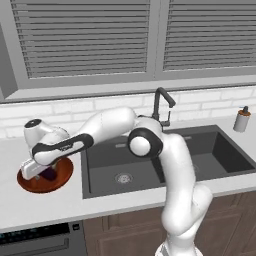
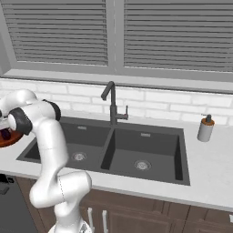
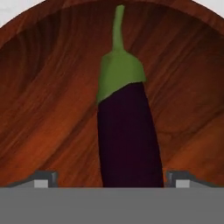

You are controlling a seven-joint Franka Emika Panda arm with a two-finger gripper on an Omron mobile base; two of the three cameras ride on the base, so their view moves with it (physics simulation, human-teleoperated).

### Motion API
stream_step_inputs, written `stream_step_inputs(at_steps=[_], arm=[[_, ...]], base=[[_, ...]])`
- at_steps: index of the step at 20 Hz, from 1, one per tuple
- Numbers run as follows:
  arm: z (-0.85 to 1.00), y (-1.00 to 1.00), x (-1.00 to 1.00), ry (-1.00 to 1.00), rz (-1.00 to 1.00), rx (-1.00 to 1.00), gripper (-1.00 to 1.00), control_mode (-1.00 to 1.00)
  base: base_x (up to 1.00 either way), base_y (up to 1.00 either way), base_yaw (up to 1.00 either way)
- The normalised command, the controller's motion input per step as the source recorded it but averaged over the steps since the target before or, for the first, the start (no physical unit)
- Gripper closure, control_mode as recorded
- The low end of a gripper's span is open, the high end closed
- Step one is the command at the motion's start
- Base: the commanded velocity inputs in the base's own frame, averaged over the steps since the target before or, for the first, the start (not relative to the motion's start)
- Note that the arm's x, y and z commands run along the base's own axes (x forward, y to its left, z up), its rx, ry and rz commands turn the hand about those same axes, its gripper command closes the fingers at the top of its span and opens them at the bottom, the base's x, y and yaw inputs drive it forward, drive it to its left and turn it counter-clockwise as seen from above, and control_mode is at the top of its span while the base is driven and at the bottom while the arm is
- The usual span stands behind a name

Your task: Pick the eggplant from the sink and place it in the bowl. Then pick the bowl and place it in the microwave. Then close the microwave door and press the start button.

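Observation:
The reddish-brown wooden bowl [image 1: 61, 180] sits on the white counter left of the sink [image 1: 150, 160]. The dark purple eggplant [image 3: 129, 140] lies inside the bowl [image 3: 52, 96], green stem cap pointing away from the hand. My gripper [image 3: 111, 177] hangs low over the bowl, open, one fingertip on each side of the eggplant; the left fingertip [image 3: 43, 177] stands well clear of it, the right one close beside it. From the left base view the hand [image 1: 36, 167] covers most of the eggplant [image 1: 49, 174]. The bowl [image 2: 9, 139] peeks out behind the arm in the right base view. The microwave is out of view.
The dark double-basin sink [image 2: 113, 152] has a grey faucet [image 1: 161, 105] at its back. A soap dispenser [image 1: 242, 119] stands on the counter at the right. A dark appliance front [image 1: 35, 241] sits below the counter under the bowl. Shuttered windows run behind.

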Motion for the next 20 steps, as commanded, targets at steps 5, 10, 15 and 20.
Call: stream_step_inputs(at_steps=[5, 10, 15, 20], arm=[[0.59, -0.41, -0.17, 0.0, -0.13, 0.04, -1.0, -1.0], [0.42, -0.74, -0.02, 0.0, -0.15, 0.06, -1.0, -1.0], [0.11, -0.73, 0.0, 0.0, -0.19, 0.16, -1.0, -1.0], [0.0, -0.46, 0.0, 0.0, -0.23, 0.22, -1.0, -1.0]], base=[[0.0, 0.0, 0.0], [0.0, 0.0, 0.0], [0.0, 0.0, 0.0], [0.0, 0.0, 0.0]])
